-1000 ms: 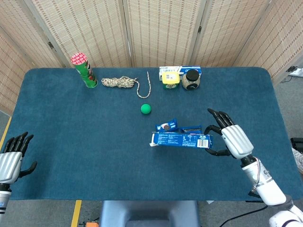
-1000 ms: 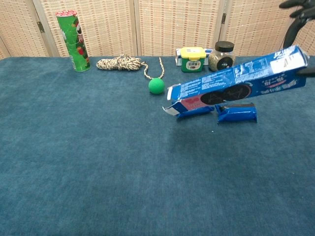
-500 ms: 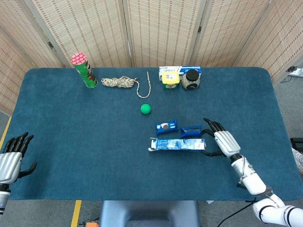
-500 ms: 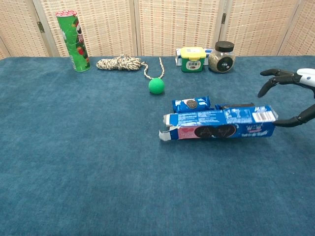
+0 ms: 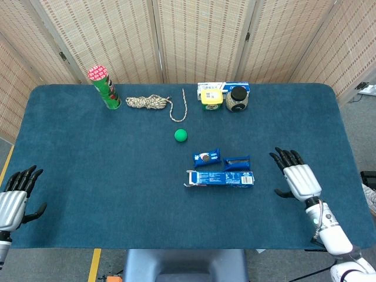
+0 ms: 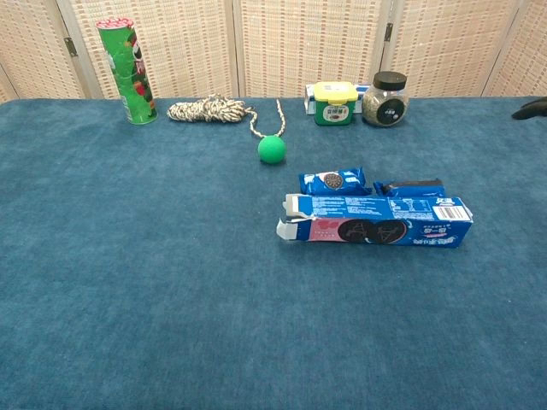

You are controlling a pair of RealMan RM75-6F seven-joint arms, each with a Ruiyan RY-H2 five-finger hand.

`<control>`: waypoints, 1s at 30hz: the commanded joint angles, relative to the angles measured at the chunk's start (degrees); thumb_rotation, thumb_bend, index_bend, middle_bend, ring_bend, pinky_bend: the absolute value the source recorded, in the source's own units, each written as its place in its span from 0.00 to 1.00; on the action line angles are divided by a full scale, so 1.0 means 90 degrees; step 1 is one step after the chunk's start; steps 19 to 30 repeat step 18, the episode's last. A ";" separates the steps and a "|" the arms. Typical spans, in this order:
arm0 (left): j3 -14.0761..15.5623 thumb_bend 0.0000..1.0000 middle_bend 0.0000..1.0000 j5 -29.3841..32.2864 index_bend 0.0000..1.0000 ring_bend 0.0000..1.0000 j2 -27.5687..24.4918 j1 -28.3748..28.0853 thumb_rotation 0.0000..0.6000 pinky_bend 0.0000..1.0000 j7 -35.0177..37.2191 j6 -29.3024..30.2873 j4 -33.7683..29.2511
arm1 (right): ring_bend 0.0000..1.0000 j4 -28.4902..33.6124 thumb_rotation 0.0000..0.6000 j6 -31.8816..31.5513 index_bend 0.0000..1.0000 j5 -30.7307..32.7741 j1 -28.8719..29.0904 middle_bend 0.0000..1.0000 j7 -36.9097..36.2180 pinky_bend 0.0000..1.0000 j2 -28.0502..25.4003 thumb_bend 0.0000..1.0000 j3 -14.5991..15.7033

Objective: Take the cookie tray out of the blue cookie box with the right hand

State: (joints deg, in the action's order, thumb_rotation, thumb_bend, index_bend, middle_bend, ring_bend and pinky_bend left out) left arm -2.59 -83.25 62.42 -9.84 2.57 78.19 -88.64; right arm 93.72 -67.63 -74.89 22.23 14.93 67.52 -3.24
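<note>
The blue cookie box [image 5: 220, 178] [image 6: 376, 221] lies flat on the table, its open flap end pointing left. Just behind it lie two small blue cookie packs: one with a cookie picture [image 5: 206, 157] [image 6: 333, 182] and a darker one [image 5: 237, 163] [image 6: 411, 186]. My right hand [image 5: 299, 177] hovers to the right of the box, apart from it, fingers spread and holding nothing; only a fingertip of it [image 6: 532, 108] shows at the chest view's right edge. My left hand [image 5: 14, 195] rests off the table's front left corner, fingers apart and empty.
A green ball [image 5: 181, 135] [image 6: 272, 149] sits behind the packs. Along the back edge stand a green can [image 5: 104, 87] [image 6: 126, 73], a coiled rope [image 5: 150, 103] [image 6: 214, 110], a yellow-lidded tub [image 5: 211, 98] [image 6: 334, 102] and a dark-lidded jar [image 5: 237, 98] [image 6: 385, 98]. Blue cloth [image 5: 106, 176] covers the table.
My right hand lowered the box from a raised tilt onto the table, let go of it, and drew back to the right. The box now lies flat. The left hand stayed put.
</note>
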 commanded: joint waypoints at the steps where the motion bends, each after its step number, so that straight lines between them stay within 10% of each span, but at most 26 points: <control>1: -0.0137 0.36 0.00 0.0136 0.01 0.00 0.0204 0.0084 1.00 0.03 -0.0410 0.0305 0.0092 | 0.00 0.0507 1.00 -0.1960 0.00 0.0146 -0.1037 0.00 0.1786 0.00 0.0097 0.23 0.0273; 30: -0.0109 0.36 0.00 0.0183 0.01 0.00 0.0247 0.0231 1.00 0.04 -0.0694 0.0484 -0.0061 | 0.00 -0.0081 1.00 -0.1954 0.00 -0.0105 -0.1398 0.00 0.1045 0.00 0.0428 0.23 0.0193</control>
